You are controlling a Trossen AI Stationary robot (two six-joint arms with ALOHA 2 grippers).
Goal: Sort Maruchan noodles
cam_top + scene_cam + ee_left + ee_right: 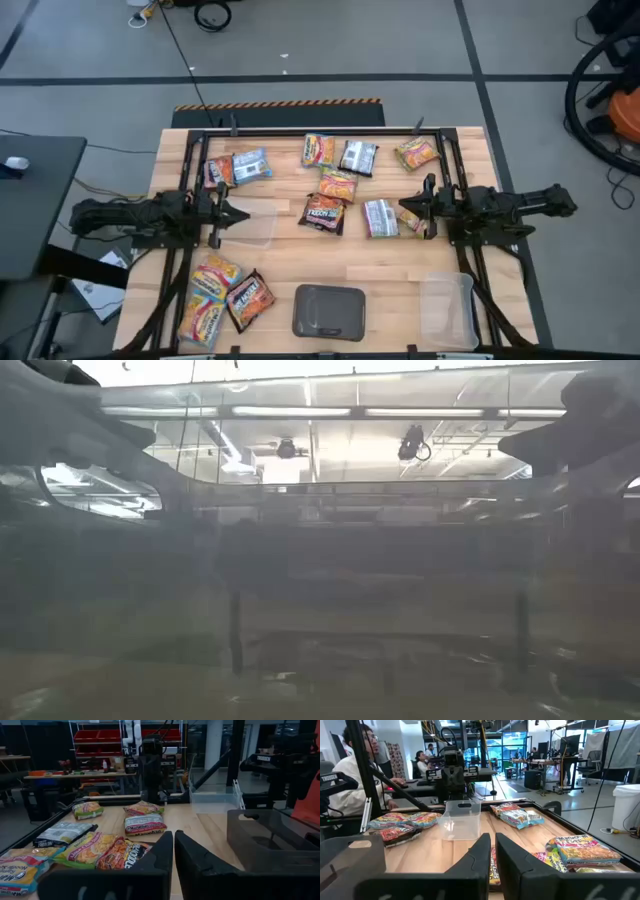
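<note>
Maruchan noodles packets lie flat on the wooden table. A loose group fills the middle and far part: an orange one [338, 185], a dark brown one [323, 213], a silver one [381, 218], a yellow-green one [417, 153] and a blue-silver one [250, 164]. Three more [215, 295] lie at the near left. My left gripper [225, 213] is shut at the table's left, pointing level toward the middle, beside a clear tub [255, 222]. My right gripper [405, 207] is shut at the right, pointing toward the middle, over the edge of a yellow packet [410, 222]. Neither gripper holds anything.
A grey rounded tray [328, 310] stands at the near middle and a second clear tub [447, 308] at the near right. A black frame rail [300, 130] runs along the far edge. People sit at desks [355, 765] beyond the table.
</note>
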